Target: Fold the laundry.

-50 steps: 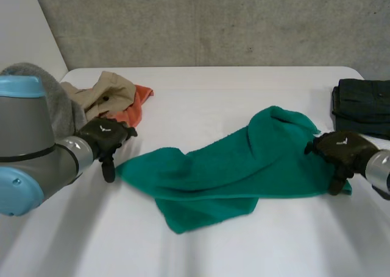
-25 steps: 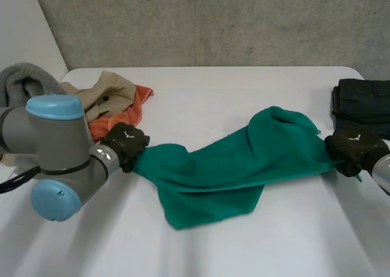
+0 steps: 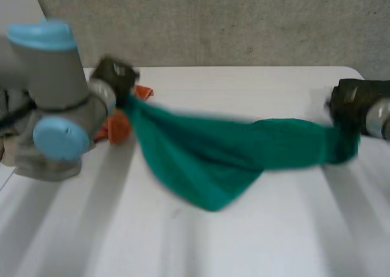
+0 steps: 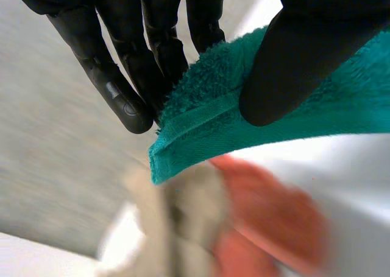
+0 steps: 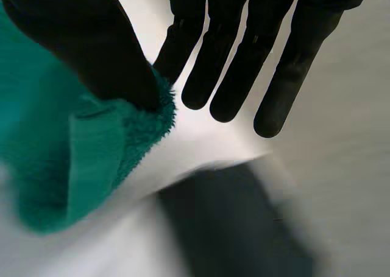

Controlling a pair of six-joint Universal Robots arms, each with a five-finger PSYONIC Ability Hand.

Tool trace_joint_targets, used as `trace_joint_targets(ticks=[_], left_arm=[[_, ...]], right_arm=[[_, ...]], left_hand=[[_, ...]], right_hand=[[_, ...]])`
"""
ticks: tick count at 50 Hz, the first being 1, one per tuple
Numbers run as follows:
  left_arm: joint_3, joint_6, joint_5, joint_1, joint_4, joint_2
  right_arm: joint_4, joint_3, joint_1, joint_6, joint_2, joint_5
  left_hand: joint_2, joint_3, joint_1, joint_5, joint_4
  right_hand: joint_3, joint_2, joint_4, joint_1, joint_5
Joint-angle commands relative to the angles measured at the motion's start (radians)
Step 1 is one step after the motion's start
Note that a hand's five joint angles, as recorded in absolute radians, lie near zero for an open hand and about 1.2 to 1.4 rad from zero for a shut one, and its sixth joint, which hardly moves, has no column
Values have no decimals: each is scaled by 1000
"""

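Green towel (image 3: 225, 155) hangs stretched across the middle of the frame in the head view, raised at both ends and sagging to a low fold at centre over the white bench (image 3: 256, 246); whether that fold touches the bench is unclear. At the upper left, the left robot hand (image 3: 114, 76) grips one end. Its wrist view shows the thumb (image 4: 304, 52) pinching the hemmed edge near a corner against the fingers (image 4: 164, 52). An orange cloth (image 3: 119, 126) and a beige cloth (image 4: 183, 228) lie below that hand. At the right edge, the right robot hand (image 3: 348, 103) holds the other end, its thumb (image 5: 91, 45) clamping the towel against one finger, the others straight, above a dark cloth (image 5: 231, 228).
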Motion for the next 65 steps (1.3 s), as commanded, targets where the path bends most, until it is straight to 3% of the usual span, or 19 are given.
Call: trace_joint_targets(ticks=[1,4,8,15,23,27,34,41,47,49,53,59,65], left_arm=[[543,-138,-38,-19,101,-18],[596,-144,-53,-22,121,-16],[589,-140,-67,-22,125,-1],[365,-151,-116,10,136,59],[11,-152,-58,27,248,84],[-132,-151,-33,30,270,47],[-313,-145,-61,27,248,-22],[-470,-97,-88,13,126,71],[-637,-20,-111,-37,-80,264],[-690,6,-130,-66,-173,313],[-747,29,-143,-103,-284,338],[-694,33,-160,-131,-247,288],[-501,17,-209,-123,-214,173]], right_arm=[[-503,-377,27,343,26,178],[-579,-426,39,396,21,195],[-555,-474,48,397,15,157],[-486,-382,60,399,4,57],[-467,-92,36,394,-32,-1],[-473,89,34,376,-39,-75],[-458,322,7,215,-6,-145],[-222,437,-47,-20,-69,-131],[192,508,-176,-329,-282,-116],[359,520,-226,-438,-319,-105],[514,517,-246,-532,-327,-104],[383,493,-190,-446,-267,-101],[174,416,-122,-338,-169,-101]], left_hand=[[201,210,226,244,203],[201,210,226,244,203],[201,210,226,244,203],[201,210,226,244,203],[201,210,226,244,203],[201,210,226,244,203],[201,210,226,244,203],[201,210,226,244,203],[201,210,226,244,203],[201,210,226,244,203],[201,210,226,244,203],[201,210,226,244,203],[201,210,226,244,203]], right_hand=[[205,216,200,258,235],[205,216,200,258,235],[205,216,200,258,235],[205,216,200,258,235],[205,216,200,258,235],[205,216,200,258,235],[205,216,200,258,235],[205,216,200,258,235],[205,216,200,258,235],[205,216,200,258,235],[205,216,200,258,235],[205,216,200,258,235],[205,216,200,258,235]])
